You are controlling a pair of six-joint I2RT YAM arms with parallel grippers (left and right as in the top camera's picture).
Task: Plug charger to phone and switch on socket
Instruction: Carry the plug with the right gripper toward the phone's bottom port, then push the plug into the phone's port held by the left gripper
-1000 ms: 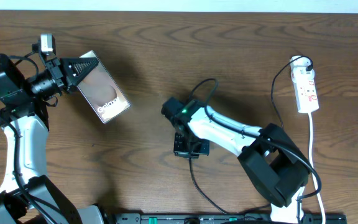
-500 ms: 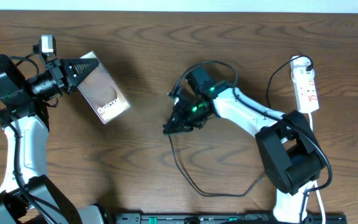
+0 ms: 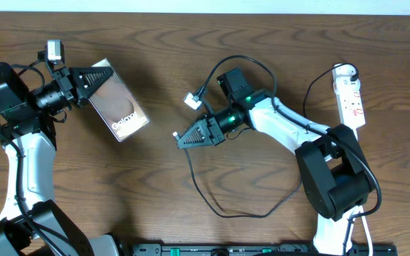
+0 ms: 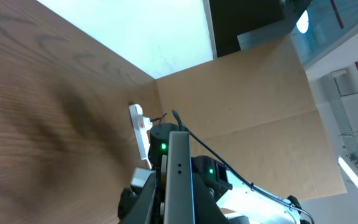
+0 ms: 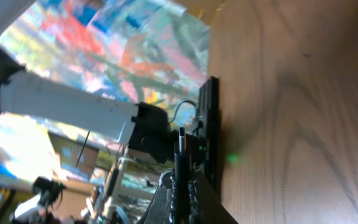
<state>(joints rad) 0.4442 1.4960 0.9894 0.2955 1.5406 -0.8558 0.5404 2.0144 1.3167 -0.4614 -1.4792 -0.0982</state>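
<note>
Dark wood-grain table (image 3: 191,43) filled your overhead view, with pale wall showing along its far edge. At the upper left, your left gripper (image 3: 91,80) was clamped on one short end of the phone (image 3: 119,108) — the fingers pinched its two faces, and the lettered end pointed toward the middle of the table. Through the left wrist camera you saw the phone edge-on as a thin grey slab (image 4: 179,180) between the fingers, aimed at the other arm.

Your right gripper (image 3: 181,138) sat near the middle of the table, fingertips drawn tight together and pointed at the phone, close to its lettered end but not touching it. The right wrist camera showed the thin plug tip of the charger (image 5: 180,155) pinched between those fingers, with the phone's dark edge (image 5: 208,124) just ahead. The charger's cable (image 3: 219,210) looped over the table below that arm.

The socket (image 3: 350,96) lay at the far right — well apart from both grippers — and its white cord (image 3: 356,163) ran toward the near edge.
</note>
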